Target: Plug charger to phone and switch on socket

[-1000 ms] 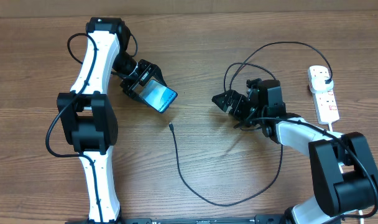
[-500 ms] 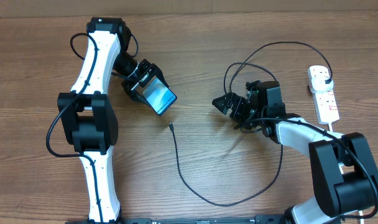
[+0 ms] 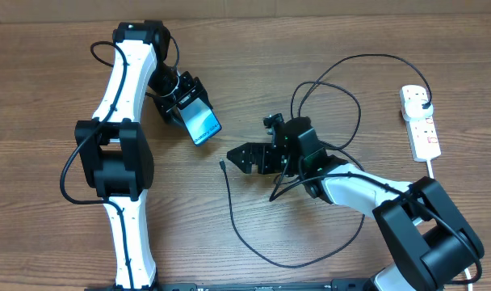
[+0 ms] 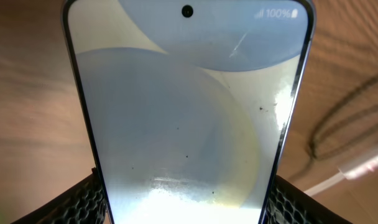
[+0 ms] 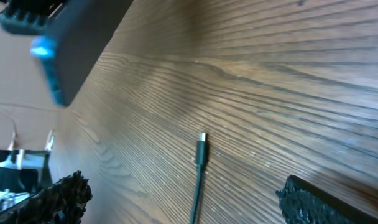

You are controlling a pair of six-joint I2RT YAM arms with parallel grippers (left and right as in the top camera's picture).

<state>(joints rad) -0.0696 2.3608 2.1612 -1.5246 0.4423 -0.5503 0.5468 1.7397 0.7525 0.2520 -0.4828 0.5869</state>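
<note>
Where a second ago the right gripper (image 3: 237, 156) hung well apart from the charger (image 3: 231, 206), it has swung across. The connector tip (image 5: 201, 148) now lies just ahead of its wide-spread, empty fingers (image 5: 55, 198). Meanwhile the left gripper (image 3: 186, 109) stays clamped on the phone (image 4: 189, 112). The socket (image 3: 421, 123) sits well apart.

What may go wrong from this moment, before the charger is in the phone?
1. The connector tip is small and lies flat on the table; the open right gripper might close beside it or push it away.
2. The charger cable loops close by the right arm; lifting may drag it and tug the plug in the socket.
3. The left gripper holds the phone by one end, so pushing the tip in may make it slip.
</note>
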